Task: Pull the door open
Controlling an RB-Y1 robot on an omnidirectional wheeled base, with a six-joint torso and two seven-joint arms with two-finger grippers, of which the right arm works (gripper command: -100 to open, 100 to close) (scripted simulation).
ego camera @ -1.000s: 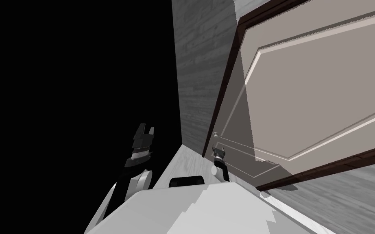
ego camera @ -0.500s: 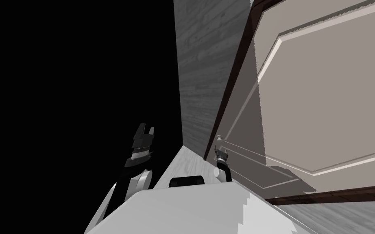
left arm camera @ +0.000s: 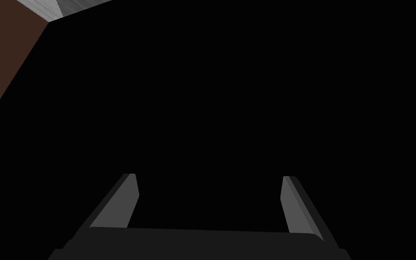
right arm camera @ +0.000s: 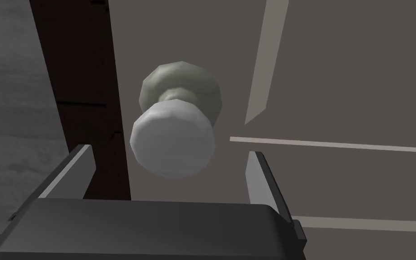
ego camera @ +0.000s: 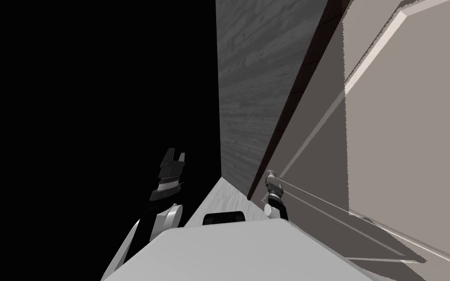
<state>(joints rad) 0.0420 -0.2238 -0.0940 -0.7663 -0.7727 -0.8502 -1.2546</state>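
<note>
The right end effector [right arm camera: 168,151] is open, its thin fingers flanking the round, pale grey door knob [right arm camera: 173,144] without pressing it. The knob stands directly ahead of the end effector's dark body. If the blades shut shallow on that smooth ball, a pull could slip them off, I judge. The finger beside the dark brown door frame [right arm camera: 80,67] could also snag there. The taupe panelled door [right arm camera: 338,67] appears shut. The left end effector [left arm camera: 209,177] hangs open, well aside. Since a second ago my head view has swung along the door, and the right hand has drawn up to the knob.
</note>
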